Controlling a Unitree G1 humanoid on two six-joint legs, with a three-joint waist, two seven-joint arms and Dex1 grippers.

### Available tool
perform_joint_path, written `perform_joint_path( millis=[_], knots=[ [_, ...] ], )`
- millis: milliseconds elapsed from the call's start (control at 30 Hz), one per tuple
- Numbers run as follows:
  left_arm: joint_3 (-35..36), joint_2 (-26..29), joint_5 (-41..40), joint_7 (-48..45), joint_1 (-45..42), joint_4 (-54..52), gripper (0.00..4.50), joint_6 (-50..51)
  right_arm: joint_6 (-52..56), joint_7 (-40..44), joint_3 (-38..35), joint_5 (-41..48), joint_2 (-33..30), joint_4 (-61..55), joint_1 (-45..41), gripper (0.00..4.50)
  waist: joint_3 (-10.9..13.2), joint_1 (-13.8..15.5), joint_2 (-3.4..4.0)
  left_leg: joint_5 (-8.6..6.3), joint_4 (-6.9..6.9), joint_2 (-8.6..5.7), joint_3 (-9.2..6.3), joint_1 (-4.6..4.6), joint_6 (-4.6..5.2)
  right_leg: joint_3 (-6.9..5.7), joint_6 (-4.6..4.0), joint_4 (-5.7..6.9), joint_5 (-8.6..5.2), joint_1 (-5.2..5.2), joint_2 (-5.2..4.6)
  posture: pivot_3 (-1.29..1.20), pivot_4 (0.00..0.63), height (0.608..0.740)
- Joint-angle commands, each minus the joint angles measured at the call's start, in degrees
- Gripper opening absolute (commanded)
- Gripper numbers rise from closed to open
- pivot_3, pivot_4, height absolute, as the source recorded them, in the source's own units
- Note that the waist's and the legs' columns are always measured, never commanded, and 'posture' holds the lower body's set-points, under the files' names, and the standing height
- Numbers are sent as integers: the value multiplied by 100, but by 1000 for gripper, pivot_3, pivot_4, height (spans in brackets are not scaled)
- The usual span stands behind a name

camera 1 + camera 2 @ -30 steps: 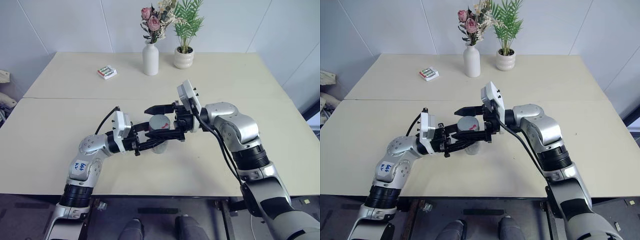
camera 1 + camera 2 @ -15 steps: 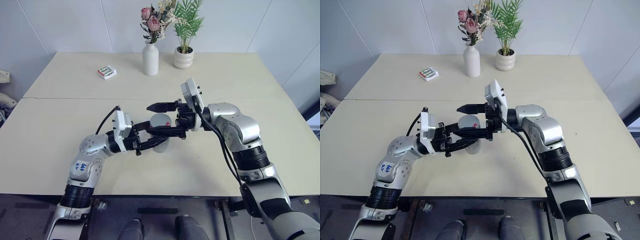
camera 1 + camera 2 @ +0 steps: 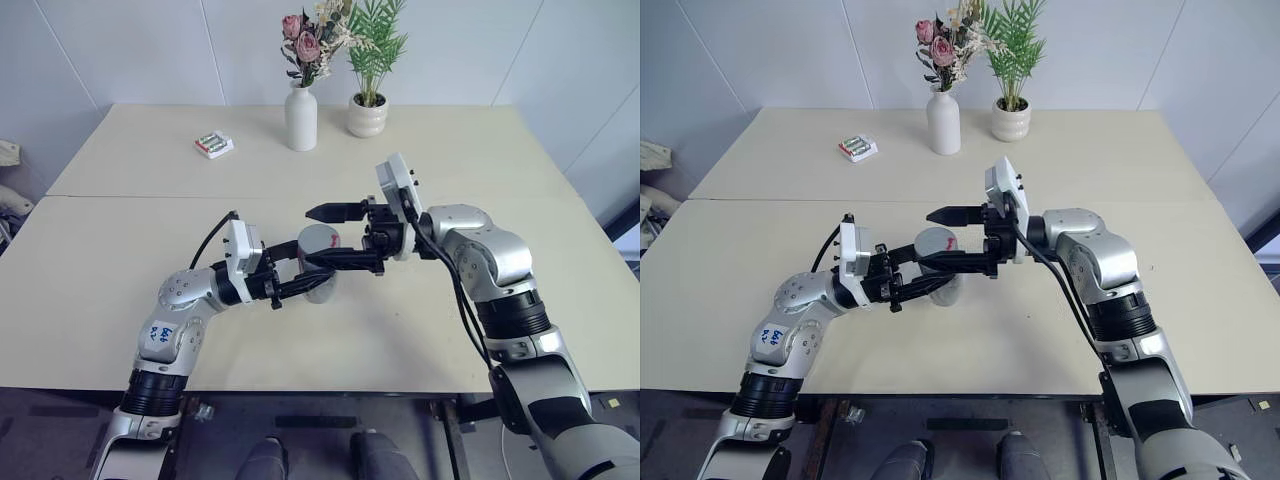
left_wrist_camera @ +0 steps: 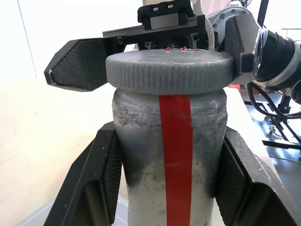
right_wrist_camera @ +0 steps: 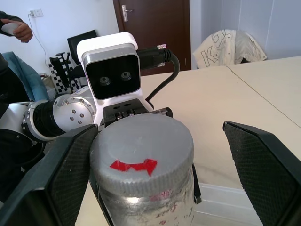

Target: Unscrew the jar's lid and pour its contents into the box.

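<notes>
Jar [image 3: 320, 272]: held upright above the desk [image 3: 120, 250], clamped at its body between the left gripper's [image 4: 171, 169] closed fingers. Lid [image 5: 141, 146]: screwed on, sat between the right gripper's [image 3: 328, 236] fingers, spread wide apart.

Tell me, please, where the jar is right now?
The jar is near the middle of the table, held upright above it in the left end effector, with the open right end effector around its lid.
</notes>
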Motion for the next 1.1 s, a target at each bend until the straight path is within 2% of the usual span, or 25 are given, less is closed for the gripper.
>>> perform_joint_path(
  millis=[33, 767, 1100],
  knots=[
    [21, 41, -81, -105, 31, -204, 2269, -100, -135, -100, -291, -50, -185, 64, 12, 4475, 0, 2, 0, 0, 0, 0, 0, 0, 0, 0, 0, 0, 0, 0, 0, 0, 150, 740],
    [24, 54, -71, -124, -13, -165, 2269, -89, -330, -101, -536, -157, -645, 484, 103, 4475, 0, -5, 0, 0, 0, 1, 3, 0, 0, 2, 0, 0, 0, 0, 4, 0, 150, 740],
    [55, 91, -67, -119, -11, -167, 2269, -77, 162, 372, -688, 283, -993, -55, 241, 4475, 0, -1, 0, 0, 1, 1, 3, 0, 0, 2, 1, -2, 1, 2, 3, 0, 150, 740]
  ],
)
